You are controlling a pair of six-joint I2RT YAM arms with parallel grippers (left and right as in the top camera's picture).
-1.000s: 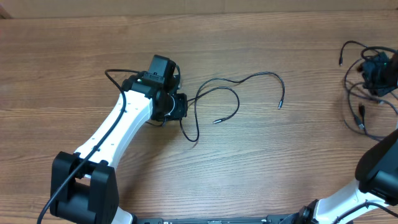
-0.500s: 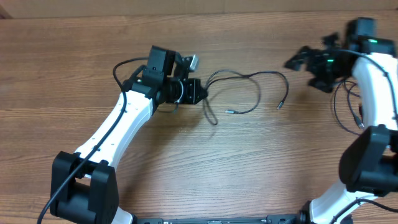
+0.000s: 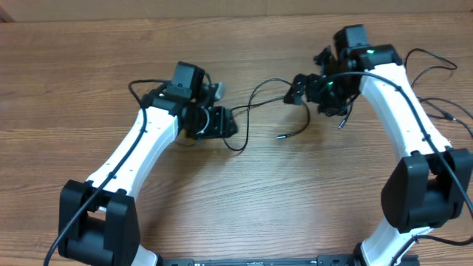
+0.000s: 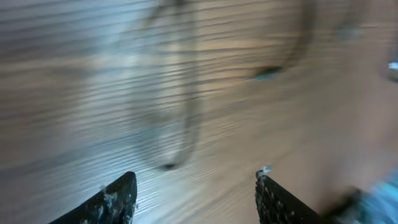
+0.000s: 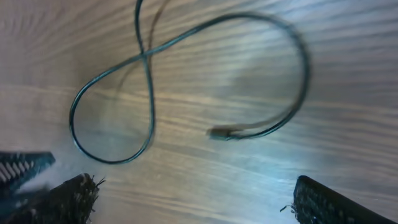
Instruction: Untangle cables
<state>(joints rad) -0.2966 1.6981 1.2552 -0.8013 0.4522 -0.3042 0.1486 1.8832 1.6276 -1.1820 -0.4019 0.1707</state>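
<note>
Wooden table (image 3: 74,74) carries one loose cable (image 3: 260,84) lying slack between the two end effectors, unheld. Left gripper (image 3: 230,124) has its jaws parted with nothing between them; its wrist view (image 4: 196,199) is blurred, showing only faint loops of cable ahead of the fingertips. Right gripper (image 3: 304,89) stands wide, and its fingers (image 5: 68,199) grip nothing. Ahead of them the cable (image 5: 144,55) crosses itself once, forming a figure-eight on the wood, and its plug (image 5: 219,132) lies free just beyond the fingertips. Other cables (image 3: 429,52) lie behind the right gripper, well apart from it, past the arm.
</note>
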